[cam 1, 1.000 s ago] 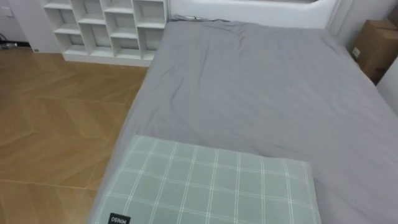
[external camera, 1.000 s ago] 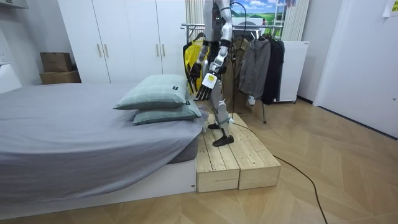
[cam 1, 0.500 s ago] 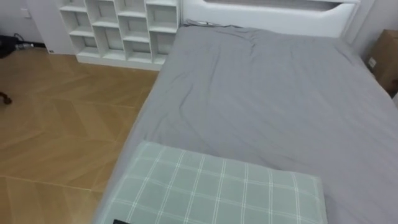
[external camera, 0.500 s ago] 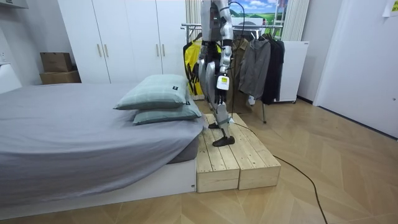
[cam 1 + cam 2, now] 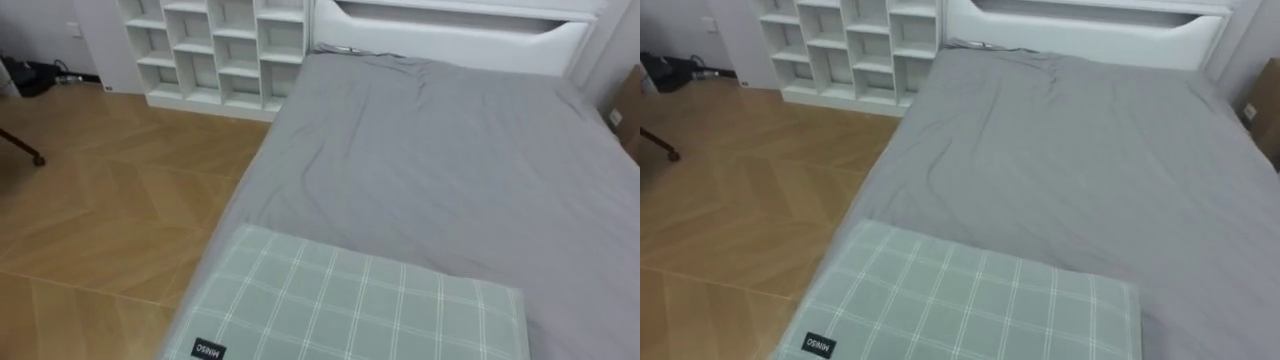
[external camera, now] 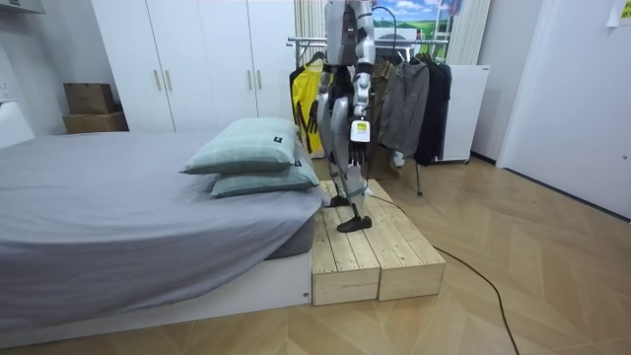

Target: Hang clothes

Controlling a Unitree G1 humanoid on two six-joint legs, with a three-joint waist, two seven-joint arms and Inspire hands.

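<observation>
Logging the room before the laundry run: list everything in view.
bed: one, grey, before the robot
pillows: two, green checked, stacked at the bed's near end
shelf unit: one, white, beside the bed's head
wardrobe: one, white, beyond the bed
cardboard boxes: two, brown, stacked by the wardrobe
hanging clothes: several, dark and yellow, behind the robot
platform: one, pale wood, under the robot
left hand: hanging at its side
right hand: hanging, far side

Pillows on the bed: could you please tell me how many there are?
2: a checked pillow lies on a second pillow, at the bed end beside the robot.
</observation>
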